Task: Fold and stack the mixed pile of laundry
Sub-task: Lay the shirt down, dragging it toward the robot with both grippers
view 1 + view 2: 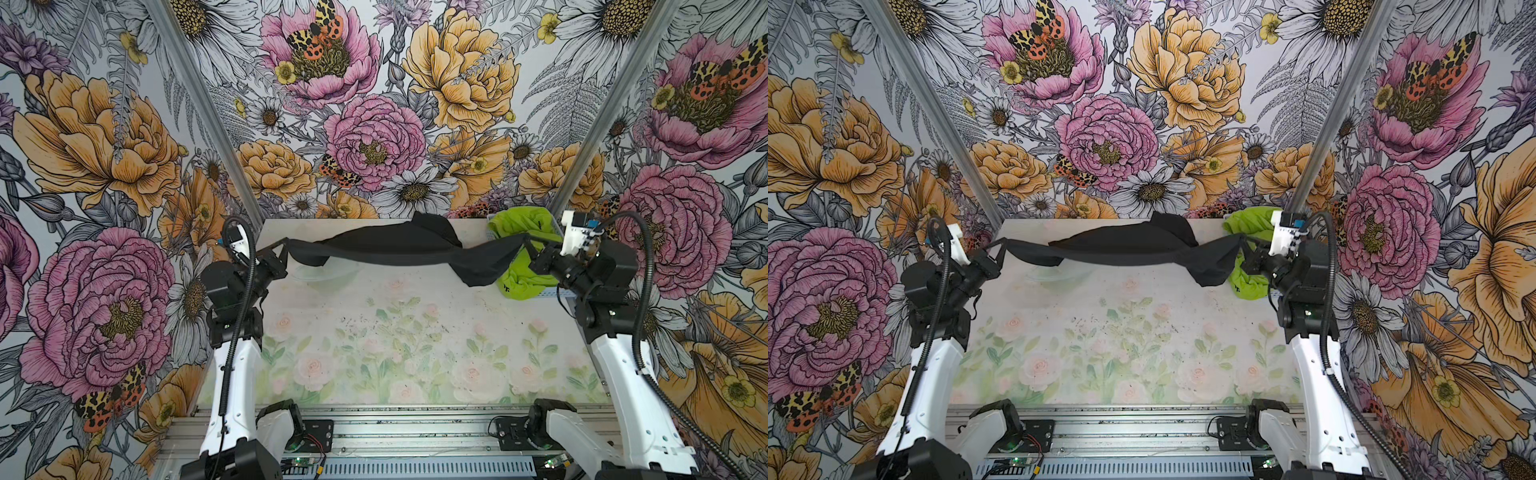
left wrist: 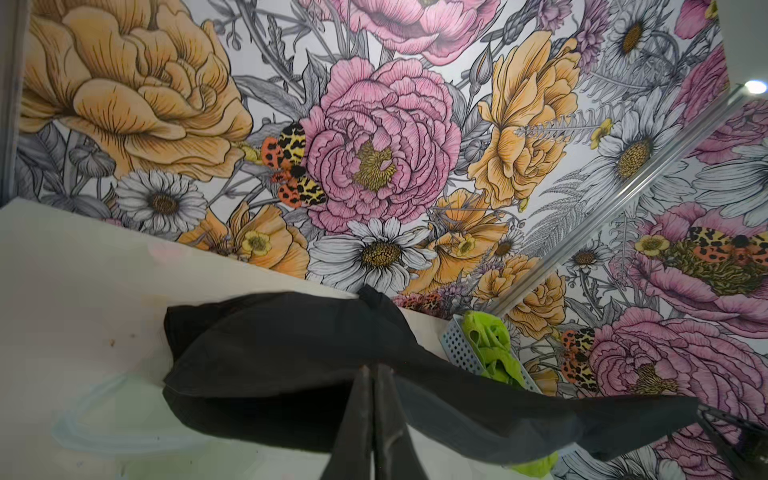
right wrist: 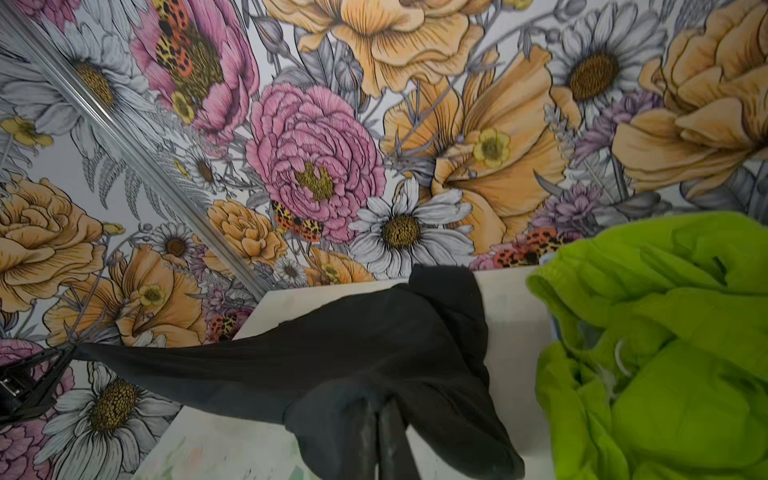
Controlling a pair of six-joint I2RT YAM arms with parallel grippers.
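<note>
While my left end effector [image 1: 286, 243] and right end effector [image 1: 528, 240] were each clenched on one end of the black T-shirt [image 1: 395, 246], I saw it strung between them over the far side of the table [image 1: 415, 332] — sagging mid-span — with the lime-green shorts [image 1: 521, 226] heaped in the blue basket [image 1: 540, 294] at far right.

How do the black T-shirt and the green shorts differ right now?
The black T-shirt is pulled out long between the left gripper and right gripper; the green shorts lie bunched in the basket. The T-shirt is gripped at both ends; the shorts are not held. Neither is folded yet.
</note>
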